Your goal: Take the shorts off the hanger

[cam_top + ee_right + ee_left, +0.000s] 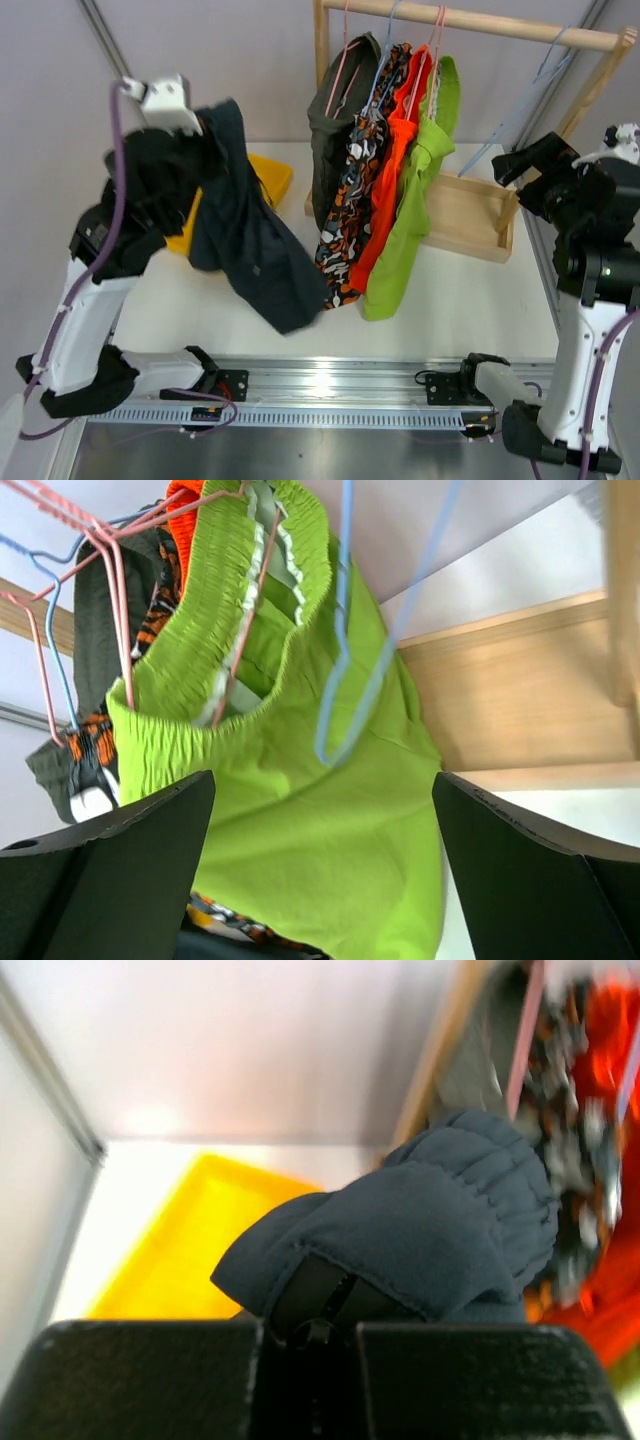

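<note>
My left gripper is shut on the dark navy shorts, which hang from it above the table; the waistband bunches over my fingers in the left wrist view. Dark olive shorts, camouflage shorts, bright orange shorts and lime green shorts hang on hangers from the wooden rail. My right gripper is open and empty to the right of the rack, facing the lime green shorts. An empty blue hanger hangs to the right of them.
A yellow bin sits at the back left behind the navy shorts, and also shows in the left wrist view. The rack's wooden base tray stands at the back right. Walls close off the back and left.
</note>
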Tool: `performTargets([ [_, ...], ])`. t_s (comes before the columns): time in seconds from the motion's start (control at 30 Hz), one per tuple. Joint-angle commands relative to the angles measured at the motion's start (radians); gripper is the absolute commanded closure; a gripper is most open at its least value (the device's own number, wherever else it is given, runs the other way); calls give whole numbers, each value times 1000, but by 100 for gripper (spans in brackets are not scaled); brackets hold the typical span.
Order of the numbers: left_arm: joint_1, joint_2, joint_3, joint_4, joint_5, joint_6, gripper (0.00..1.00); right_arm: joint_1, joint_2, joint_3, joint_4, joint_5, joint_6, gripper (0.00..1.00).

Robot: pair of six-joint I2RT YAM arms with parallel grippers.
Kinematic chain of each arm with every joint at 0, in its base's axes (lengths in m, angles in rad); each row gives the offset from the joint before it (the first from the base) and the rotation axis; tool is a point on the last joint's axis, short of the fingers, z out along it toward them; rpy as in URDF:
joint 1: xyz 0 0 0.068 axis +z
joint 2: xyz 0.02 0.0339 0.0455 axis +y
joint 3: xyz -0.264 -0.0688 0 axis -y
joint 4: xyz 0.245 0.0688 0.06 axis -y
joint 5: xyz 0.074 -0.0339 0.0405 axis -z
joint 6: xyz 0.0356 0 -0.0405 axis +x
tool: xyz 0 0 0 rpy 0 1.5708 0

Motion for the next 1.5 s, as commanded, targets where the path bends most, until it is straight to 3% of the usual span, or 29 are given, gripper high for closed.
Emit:
performTargets([
  [0.0, 130, 147, 300, 50, 147, 125, 100, -4, -94, -114, -29, 80, -35, 1],
  [0.03, 156, 254, 363, 38, 185, 127, 100, -4, -120, -147, -26, 77, -32, 1],
  [0.07, 197, 308, 552, 13, 200, 129, 100, -4, -172, -179, -15, 70, -21, 1],
  [0.13, 237, 441, 707, 3, 244, 132, 100, -4, -220, -268, -4, 54, -13, 1],
  [0.2, 285, 479, 744, 44, 265, 135, 100, -4, -269, -325, -1, 34, -13, 1],
  [0.37, 403, 503, 612, 161, 337, 66, 100, -4, -300, -354, -29, 40, -31, 1],
  [0.47, 417, 497, 530, 183, 251, 70, 100, 7, -298, -345, -30, 64, -48, 1],
  [0.57, 425, 428, 178, 346, 143, 87, 100, 8, -295, -346, -23, 52, -44, 0],
  [0.63, 434, 368, -12, 421, 76, 70, 92, 8, -298, -348, -18, 41, -38, 1],
  [0.67, 452, 364, -38, 417, 32, 47, 83, 8, -298, -350, -21, 41, -41, 1],
  [0.73, 487, 374, -99, 354, -8, -37, 82, 8, -304, -353, -23, 47, -47, 1],
  [0.87, 584, 405, -154, 288, 58, -147, 88, 11, -309, -356, -29, 57, -45, 1],
  [1.03, 627, 388, -228, 280, 19, -210, 90, 11, -316, -365, -15, 47, -27, 1],
  [1.1, 647, 393, -248, 285, 59, -207, 73, 11, -324, -368, -6, 43, -16, 1],
  [1.13, 649, 396, -248, 279, 99, -203, 58, 11, -329, -368, 9, 38, -13, 0],
  [1.17, 647, 405, -250, 273, 120, -201, 30, 11, -329, -366, 23, 27, -12, 1],
  [1.23, 649, 413, -250, 240, 169, -206, 4, 11, -327, -362, 95, -44, -9, 1],
  [1.47, 621, 307, -306, 108, 350, -252, 1, 24, -171, -181, 298, -243, 83, 1],
])
